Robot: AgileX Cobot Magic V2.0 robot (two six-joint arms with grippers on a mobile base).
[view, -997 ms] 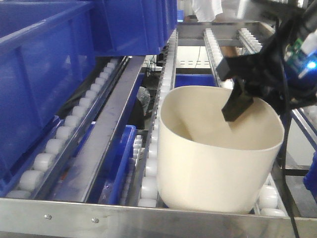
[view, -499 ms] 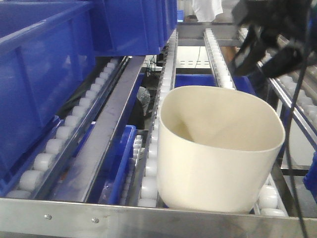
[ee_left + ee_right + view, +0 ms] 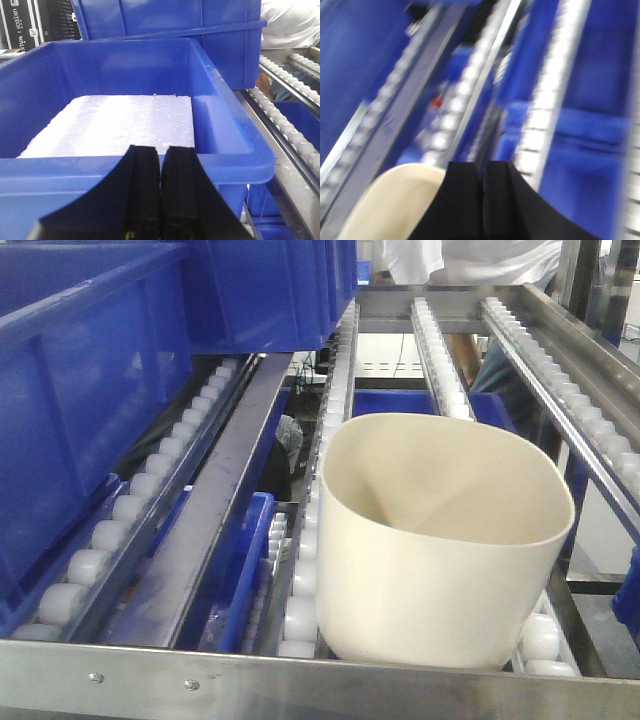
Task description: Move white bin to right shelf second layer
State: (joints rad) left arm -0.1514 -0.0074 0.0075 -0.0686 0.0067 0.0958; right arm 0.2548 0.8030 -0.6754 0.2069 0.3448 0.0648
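The white bin (image 3: 445,540) stands upright on the roller rails of the right shelf second layer (image 3: 440,350), close to the front steel edge, with nothing holding it. No arm shows in the front view. In the blurred right wrist view, my right gripper (image 3: 482,172) is shut and empty, high above the rails, with the white bin's rim (image 3: 385,205) low at the left. My left gripper (image 3: 161,155) is shut and empty too, hovering at the near wall of a blue crate (image 3: 235,145).
The blue crate holds a white foam slab (image 3: 115,122), and more blue crates (image 3: 90,390) fill the left lane. Another blue crate (image 3: 395,402) lies below the rails behind the bin. A person in white (image 3: 470,258) stands beyond the rack.
My right gripper was inside the bin's mouth a second ago. It lifted up and away to the upper right and has since left the front view. The bin stayed put.
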